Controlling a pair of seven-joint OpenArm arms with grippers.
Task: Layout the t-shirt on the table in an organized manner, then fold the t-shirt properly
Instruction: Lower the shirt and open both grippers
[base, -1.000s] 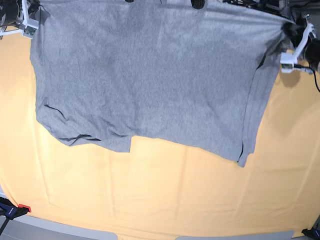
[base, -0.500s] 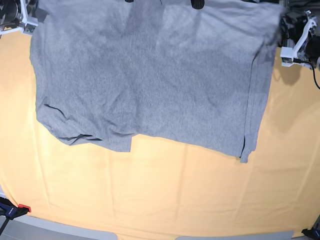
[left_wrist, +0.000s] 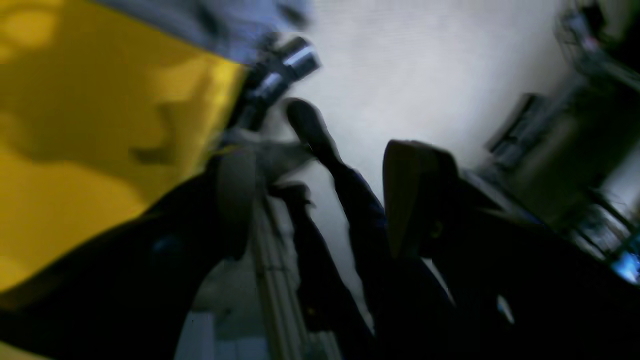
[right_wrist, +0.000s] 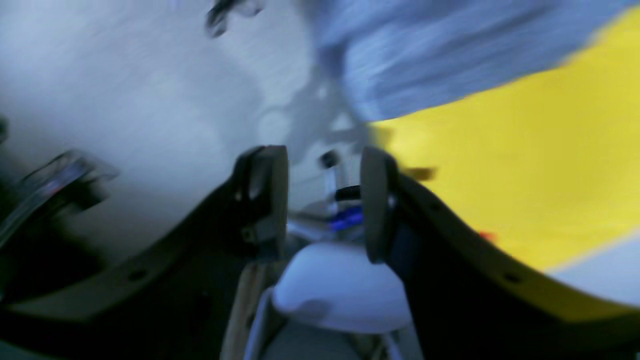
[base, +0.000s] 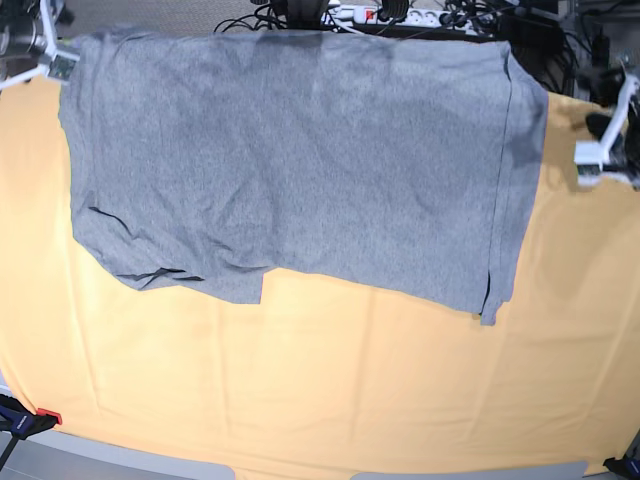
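Base view: t-shirt (base: 300, 160) plain-side up, long axis sideways across table (base: 330, 400); both claws open.

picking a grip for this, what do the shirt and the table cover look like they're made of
The shirt: looks like soft knit cotton jersey, matte, speckled heather grey, lying limp with small wrinkles and a stitched hem. The table cover: seems a thin woven cloth, matte pale yellow-orange, with long shallow creases and no shine. Exact fibres can't be told from the pictures.
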